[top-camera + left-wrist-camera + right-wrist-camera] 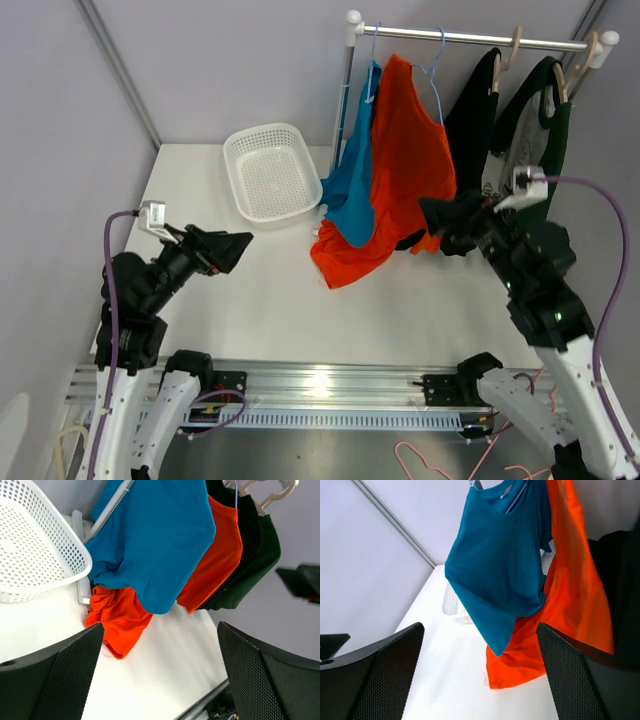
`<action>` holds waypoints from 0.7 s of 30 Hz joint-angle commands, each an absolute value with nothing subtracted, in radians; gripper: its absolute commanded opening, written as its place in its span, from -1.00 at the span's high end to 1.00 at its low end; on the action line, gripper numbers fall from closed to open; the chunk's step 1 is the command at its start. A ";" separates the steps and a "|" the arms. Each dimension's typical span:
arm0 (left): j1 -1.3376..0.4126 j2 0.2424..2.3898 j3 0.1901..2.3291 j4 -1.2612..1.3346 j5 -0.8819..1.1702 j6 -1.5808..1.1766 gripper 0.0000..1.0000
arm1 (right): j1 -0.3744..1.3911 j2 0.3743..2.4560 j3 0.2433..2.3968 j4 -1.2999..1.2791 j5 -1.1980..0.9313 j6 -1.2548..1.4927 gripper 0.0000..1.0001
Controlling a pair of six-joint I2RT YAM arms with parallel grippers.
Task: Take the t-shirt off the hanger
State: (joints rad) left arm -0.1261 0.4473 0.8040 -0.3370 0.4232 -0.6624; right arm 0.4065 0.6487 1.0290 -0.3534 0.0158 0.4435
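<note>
An orange t-shirt (402,190) hangs from a light blue hanger (435,75) on the rail, its lower hem bunched on the table. A blue t-shirt (352,190) hangs to its left, overlapping it. Both show in the left wrist view, blue (160,535) over orange (120,622), and in the right wrist view, blue (500,565) beside orange (570,600). My left gripper (235,250) is open and empty, left of the shirts above the table. My right gripper (440,215) is open and empty, close to the orange shirt's right edge.
A white perforated basket (270,175) stands at the back left of the white table (260,300). Black (475,110) and dark green (535,120) garments hang on wooden hangers at the right of the white rail (470,38). The rack's post (345,100) stands behind the blue shirt.
</note>
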 commanded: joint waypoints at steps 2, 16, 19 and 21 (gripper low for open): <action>-0.129 0.538 0.963 -0.399 0.471 -0.577 -0.99 | 0.428 0.915 1.265 -0.371 -0.006 0.356 -0.99; -0.155 0.729 1.138 -0.440 0.302 -0.353 -0.99 | 0.508 1.693 2.023 -0.310 0.248 0.140 -0.95; -0.155 0.721 1.124 -0.417 0.291 -0.354 -0.99 | 0.514 1.798 2.129 -0.299 0.296 0.112 -0.96; -0.155 0.726 1.126 -0.417 0.287 -0.348 -0.99 | 0.514 1.883 2.196 -0.325 0.339 0.106 -0.92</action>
